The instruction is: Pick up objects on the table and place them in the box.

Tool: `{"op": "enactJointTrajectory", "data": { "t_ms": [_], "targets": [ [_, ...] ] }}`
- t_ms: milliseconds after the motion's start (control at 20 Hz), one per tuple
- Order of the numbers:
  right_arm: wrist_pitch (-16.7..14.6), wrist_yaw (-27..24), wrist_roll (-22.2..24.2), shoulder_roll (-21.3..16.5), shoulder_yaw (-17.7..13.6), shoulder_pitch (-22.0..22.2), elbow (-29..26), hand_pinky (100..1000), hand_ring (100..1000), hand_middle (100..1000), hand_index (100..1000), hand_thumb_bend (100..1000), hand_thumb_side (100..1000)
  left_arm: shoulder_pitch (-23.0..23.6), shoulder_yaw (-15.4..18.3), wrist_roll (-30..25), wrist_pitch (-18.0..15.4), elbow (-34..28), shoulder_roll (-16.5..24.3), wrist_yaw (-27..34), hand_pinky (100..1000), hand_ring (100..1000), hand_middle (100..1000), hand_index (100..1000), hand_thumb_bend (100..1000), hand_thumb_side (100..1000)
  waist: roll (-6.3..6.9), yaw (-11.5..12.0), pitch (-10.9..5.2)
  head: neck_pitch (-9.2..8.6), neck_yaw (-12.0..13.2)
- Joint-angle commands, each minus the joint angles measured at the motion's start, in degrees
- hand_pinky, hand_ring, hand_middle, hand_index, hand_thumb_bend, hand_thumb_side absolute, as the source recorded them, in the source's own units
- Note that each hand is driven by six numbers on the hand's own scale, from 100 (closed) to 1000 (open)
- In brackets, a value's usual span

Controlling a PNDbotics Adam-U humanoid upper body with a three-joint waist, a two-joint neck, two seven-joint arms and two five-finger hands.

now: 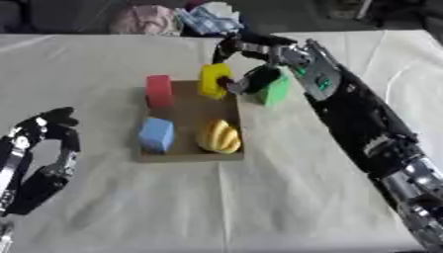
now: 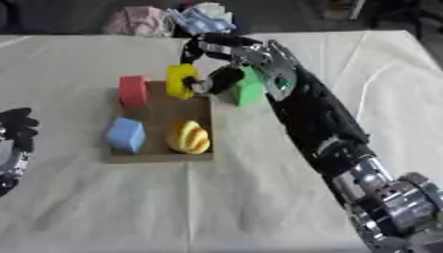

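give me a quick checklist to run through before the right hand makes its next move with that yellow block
1. Right hand on yellow block: fingers curled at it, ok.
2. Block over the box: at the far edge, ok.
3. Landing spot: bare floor between red block and yellow rounded object, ok.
4. Blue block clear of that spot: ok.
5. Green block outside the box, close behind the hand: not ok, could be nudged.
6. Left hand out of the way, lower left: ok.

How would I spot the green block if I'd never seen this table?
Find the flat brown box mid-table. Just outside its far right corner sits the green block, beside the robot's right hand. It is the only green piece, and the only one lying outside the box.
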Motion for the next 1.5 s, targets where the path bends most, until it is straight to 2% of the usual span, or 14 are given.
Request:
{"op": "enactJointTrajectory", "data": {
  "t_ms": [50,100,150,200,250,350,550,700,950,1100,1250,1500],
  "targets": [
    [-18.6,3.1,18.6,1.0,-0.2,-0.8,-0.9,861,798,737,632,100,291,-0.4,-0.1,-0.2,0.0,-0.9,0.2,0.2,723,681,679,873,100,706,0.77,-0.1,-0.96,0.27,-0.4],
    [-18.6,4.1,18.6,1.4,-0.2,-0.6,-1.1,861,799,738,640,100,291,-0.4,-0.1,-0.2,0.0,-0.9,0.2,0.2,723,681,679,873,100,706,0.8,-0.1,-0.96,0.27,-0.5],
    [-18.6,5.1,18.6,1.9,-0.2,-0.4,-1.2,864,807,751,731,100,296,-0.4,-0.1,-0.2,0.0,-0.9,0.1,0.3,723,681,680,873,100,706,0.83,-0.1,-0.95,0.27,-0.6],
    [-18.6,6.0,18.6,2.3,-0.1,-0.3,-1.3,865,808,752,740,100,297,-0.4,-0.2,-0.3,0.0,-0.9,0.1,0.3,723,681,680,873,100,706,0.87,-0.2,-0.94,0.27,-0.6],
    [-18.6,7.0,18.6,2.8,0.0,-0.1,-1.3,867,815,766,811,100,299,-0.4,-0.2,-0.3,0.0,-0.9,0.0,0.3,723,681,680,873,100,706,0.92,-0.2,-0.93,0.27,-0.8],
    [-18.6,8.9,18.6,3.5,0.2,0.2,-1.3,871,827,786,875,100,306,-0.4,-0.2,-0.4,0.0,-0.9,0.0,0.3,724,681,680,873,100,706,0.99,-0.2,-0.9,0.27,-0.9],
    [-18.6,12.7,18.6,4.3,1.3,0.2,-1.7,880,854,823,935,100,335,-0.4,-0.2,-0.4,0.0,-0.9,-0.1,0.2,724,682,680,873,100,706,1.0,-0.2,-0.87,0.27,-1.1],
    [-18.6,15.5,18.0,4.4,1.5,0.0,-3.0,881,859,829,947,100,332,-0.4,-0.3,-0.4,0.1,-0.9,-0.1,0.2,724,682,680,873,100,706,0.94,-0.4,-0.91,0.27,-1.0],
    [-18.6,19.3,14.0,2.6,-0.9,-1.4,-4.5,885,872,853,972,100,336,-0.2,-0.2,-0.5,0.1,-0.9,0.0,0.2,724,682,681,873,100,705,0.83,-0.8,-1.07,0.27,-1.0],
    [-18.6,21.3,11.5,0.1,-2.7,-2.7,-3.6,897,906,929,1000,100,348,0.0,-0.1,-0.4,0.2,-0.9,0.0,0.1,724,683,681,873,100,704,0.78,-1.0,-1.14,0.27,-1.1],
    [-18.6,23.7,9.0,-2.1,-5.2,-3.4,-1.8,925,952,999,1000,100,324,0.1,-0.1,-0.4,0.2,-0.9,0.0,0.0,725,683,681,873,100,705,0.77,-1.2,-1.14,0.27,-1.0],
    [-17.0,28.0,4.7,-4.4,-9.7,-3.4,1.8,958,998,1000,1000,100,311,0.1,-0.1,-0.4,0.2,-0.9,0.0,-0.1,725,684,682,874,100,704,0.88,-1.6,-1.07,0.27,-0.8]
  ]
}}
